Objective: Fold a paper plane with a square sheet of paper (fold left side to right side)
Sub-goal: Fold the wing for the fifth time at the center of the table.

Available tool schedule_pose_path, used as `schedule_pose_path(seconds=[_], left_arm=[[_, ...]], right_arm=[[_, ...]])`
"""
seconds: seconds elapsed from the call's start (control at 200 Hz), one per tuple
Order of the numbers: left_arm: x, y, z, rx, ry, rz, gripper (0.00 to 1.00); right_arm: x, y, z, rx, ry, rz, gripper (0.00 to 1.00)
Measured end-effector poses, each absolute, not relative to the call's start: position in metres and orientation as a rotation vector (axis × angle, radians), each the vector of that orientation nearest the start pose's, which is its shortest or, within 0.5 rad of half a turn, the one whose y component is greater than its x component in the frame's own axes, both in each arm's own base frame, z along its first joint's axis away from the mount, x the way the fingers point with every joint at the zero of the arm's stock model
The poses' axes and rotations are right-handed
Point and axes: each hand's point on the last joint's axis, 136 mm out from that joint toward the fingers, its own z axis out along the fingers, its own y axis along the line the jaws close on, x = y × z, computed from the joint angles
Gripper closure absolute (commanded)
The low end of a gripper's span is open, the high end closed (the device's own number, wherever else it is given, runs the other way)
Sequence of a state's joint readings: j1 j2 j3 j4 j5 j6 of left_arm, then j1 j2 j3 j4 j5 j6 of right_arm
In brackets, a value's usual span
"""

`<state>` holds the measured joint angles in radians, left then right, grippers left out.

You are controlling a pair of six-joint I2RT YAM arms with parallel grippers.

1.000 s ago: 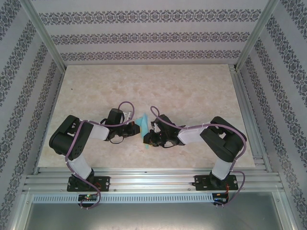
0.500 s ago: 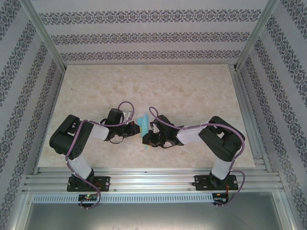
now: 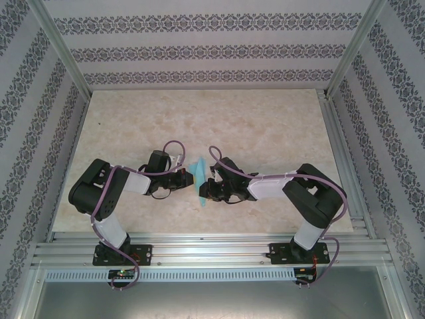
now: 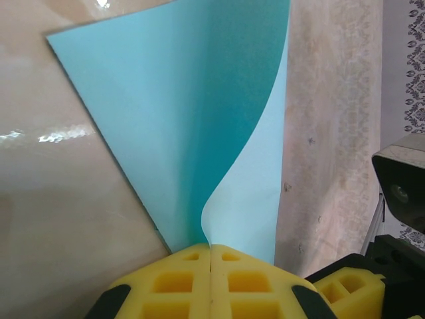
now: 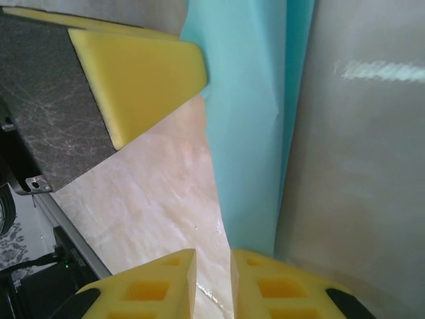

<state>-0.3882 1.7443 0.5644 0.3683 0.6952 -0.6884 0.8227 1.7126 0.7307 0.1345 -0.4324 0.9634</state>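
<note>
The turquoise square sheet of paper stands bent upward on the table between the two grippers. My left gripper is shut on its lower edge, and the sheet curls up from the pads in two layers. My right gripper is open by a narrow gap, with bare table showing between its fingers. The paper runs just beside its right finger, apart from the gap. The left gripper's yellow pad sits at that view's upper left. In the top view the left gripper and right gripper face each other. A paper plane is out of view.
The marble-patterned table stretches behind and to both sides of the arms. Patterned walls and aluminium frame posts enclose it. The right wrist's camera housing and a yellow finger stand close to the paper's right.
The right arm's elbow and shoulder block have swung to the right, with its gripper staying by the paper. The left arm and the sheet have held still.
</note>
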Motion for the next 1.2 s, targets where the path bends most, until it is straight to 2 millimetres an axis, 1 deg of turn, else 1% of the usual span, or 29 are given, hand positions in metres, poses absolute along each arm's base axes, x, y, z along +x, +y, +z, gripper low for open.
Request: schedule_pose_path(seconds=[0.1, 0.155, 0.195, 0.225, 0.3, 0.395, 0.47, 0.6, 0.684, 0.784, 0.929, 1.199], left_arm=[[0.288, -0.237, 0.021, -0.016, 2.552, -1.31, 1.0], [0.288, -0.237, 0.02, -0.014, 2.552, -1.312, 1.0], [0.288, -0.237, 0.02, -0.015, 2.552, -1.312, 1.0], [0.288, -0.237, 0.02, -0.015, 2.552, -1.313, 1.0], [0.288, -0.237, 0.02, -0.015, 2.552, -1.313, 1.0], [0.288, -0.237, 0.02, -0.014, 2.552, -1.316, 1.0], [0.288, -0.237, 0.02, -0.015, 2.551, -1.32, 1.0], [0.288, -0.237, 0.02, -0.015, 2.551, -1.328, 1.0], [0.288, -0.237, 0.02, -0.014, 2.55, -1.329, 1.0], [0.288, -0.237, 0.021, -0.013, 2.55, -1.331, 1.0], [0.288, -0.237, 0.02, -0.013, 2.551, -1.332, 1.0], [0.288, -0.237, 0.02, -0.015, 2.551, -1.336, 1.0]], right_arm=[[0.22, 0.33, 0.037, -0.034, 2.76, 1.117, 0.74], [0.221, 0.322, 0.043, -0.049, 2.761, 1.026, 0.7], [0.223, 0.318, 0.05, -0.075, 2.757, 0.957, 0.7], [0.223, 0.318, 0.055, -0.101, 2.753, 0.906, 0.7], [0.222, 0.325, 0.069, -0.184, 2.736, 0.799, 0.7], [0.213, 0.332, 0.075, -0.279, 2.734, 0.668, 0.7], [0.206, 0.337, 0.069, -0.344, 2.754, 0.564, 0.7], [0.196, 0.338, 0.045, -0.429, 2.812, 0.37, 0.72], [0.193, 0.334, 0.033, -0.453, 2.845, 0.275, 0.72], [0.191, 0.325, 0.027, -0.456, 2.867, 0.204, 0.72], [0.19, 0.319, 0.026, -0.458, 2.874, 0.163, 0.74], [0.19, 0.323, 0.022, -0.461, 2.882, 0.178, 0.75]])
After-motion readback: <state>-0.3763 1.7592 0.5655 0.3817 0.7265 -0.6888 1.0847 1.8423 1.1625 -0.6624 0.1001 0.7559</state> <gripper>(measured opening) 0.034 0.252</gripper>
